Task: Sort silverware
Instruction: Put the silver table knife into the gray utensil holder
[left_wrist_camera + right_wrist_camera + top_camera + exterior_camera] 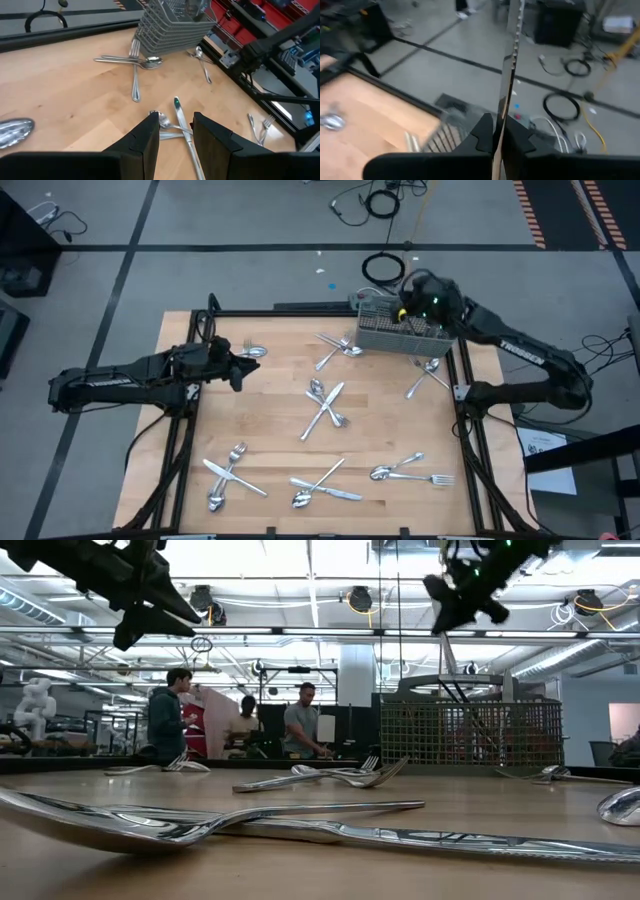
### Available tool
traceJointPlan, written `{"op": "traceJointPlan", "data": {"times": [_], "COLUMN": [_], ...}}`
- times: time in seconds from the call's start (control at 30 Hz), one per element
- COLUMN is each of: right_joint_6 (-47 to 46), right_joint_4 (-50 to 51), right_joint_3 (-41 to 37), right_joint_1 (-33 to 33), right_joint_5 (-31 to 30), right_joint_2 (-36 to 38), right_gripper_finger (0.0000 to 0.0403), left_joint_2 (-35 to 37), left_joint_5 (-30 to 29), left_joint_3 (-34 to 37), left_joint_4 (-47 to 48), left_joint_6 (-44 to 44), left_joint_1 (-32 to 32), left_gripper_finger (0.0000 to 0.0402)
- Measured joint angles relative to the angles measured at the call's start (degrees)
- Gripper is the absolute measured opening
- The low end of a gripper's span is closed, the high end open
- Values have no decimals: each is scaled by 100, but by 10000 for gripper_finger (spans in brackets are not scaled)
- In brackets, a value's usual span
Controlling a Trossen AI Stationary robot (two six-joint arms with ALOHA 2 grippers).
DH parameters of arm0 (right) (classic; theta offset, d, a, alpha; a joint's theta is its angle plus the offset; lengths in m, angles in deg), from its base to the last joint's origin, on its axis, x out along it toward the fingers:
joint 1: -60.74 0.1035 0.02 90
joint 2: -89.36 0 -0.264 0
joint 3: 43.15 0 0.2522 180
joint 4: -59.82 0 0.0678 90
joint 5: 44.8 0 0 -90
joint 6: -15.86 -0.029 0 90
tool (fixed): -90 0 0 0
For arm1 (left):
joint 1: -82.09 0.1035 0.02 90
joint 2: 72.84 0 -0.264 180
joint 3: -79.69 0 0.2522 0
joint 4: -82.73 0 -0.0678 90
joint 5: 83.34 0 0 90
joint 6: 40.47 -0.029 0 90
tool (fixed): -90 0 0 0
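2 arms raised, right gripper (496, 135) pinching knife (512, 55) over basket (400, 332)

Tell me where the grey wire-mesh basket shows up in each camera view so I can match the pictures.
High view: grey wire-mesh basket at the table's far right edge, under the right gripper.
Low view: right of centre, standing on the far side of the table.
Left wrist view: at the top middle.
Right wrist view: blurred mesh low in the picture, below the held knife.
Shared landmark: the wooden table.
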Motion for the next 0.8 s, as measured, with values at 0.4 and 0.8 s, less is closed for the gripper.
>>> {"op": "traceJointPlan", "data": {"times": [0.4,0.8], "right_joint_6": [-584,-1553], "right_joint_4": [-125,8], "right_joint_3": [-989,-1591], "right_joint_1": [88,38], "right_joint_5": [-1595,-1920], "right_joint_2": [253,155], "right_gripper_finger": [2,8], "left_joint_2": [-17,-17], "left_joint_5": [-20,-22], "left_joint_3": [0,0], "left_joint_4": [4,3], "left_joint_6": [42,44], "left_joint_1": [0,1], "left_gripper_finger": [125,125]}}
